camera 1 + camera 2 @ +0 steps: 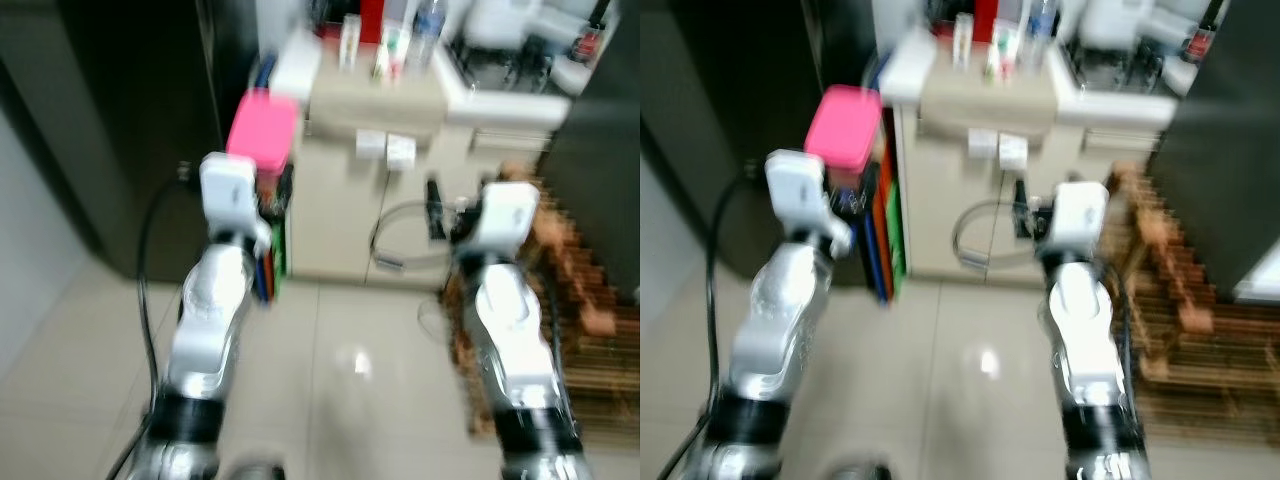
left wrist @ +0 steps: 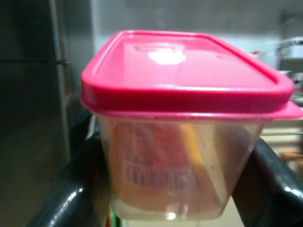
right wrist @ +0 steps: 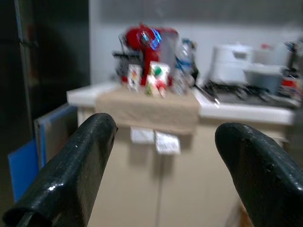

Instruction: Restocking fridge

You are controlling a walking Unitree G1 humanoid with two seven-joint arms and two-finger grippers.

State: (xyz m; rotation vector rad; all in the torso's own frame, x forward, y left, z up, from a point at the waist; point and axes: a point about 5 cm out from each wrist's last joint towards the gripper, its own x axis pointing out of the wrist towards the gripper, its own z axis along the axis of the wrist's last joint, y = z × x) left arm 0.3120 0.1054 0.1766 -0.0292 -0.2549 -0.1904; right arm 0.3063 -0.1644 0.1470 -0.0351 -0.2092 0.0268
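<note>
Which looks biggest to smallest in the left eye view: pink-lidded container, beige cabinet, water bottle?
1. beige cabinet
2. pink-lidded container, held in the left gripper
3. water bottle

The container is nearer the camera than the other two, and the picture is blurred, so the ranking is by apparent size only.

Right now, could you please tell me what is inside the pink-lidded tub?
Through the clear wall of the tub, held in the left pincer, reddish and orange contents show behind a barcode label. What they are cannot be told; the pink lid covers the top.
</note>
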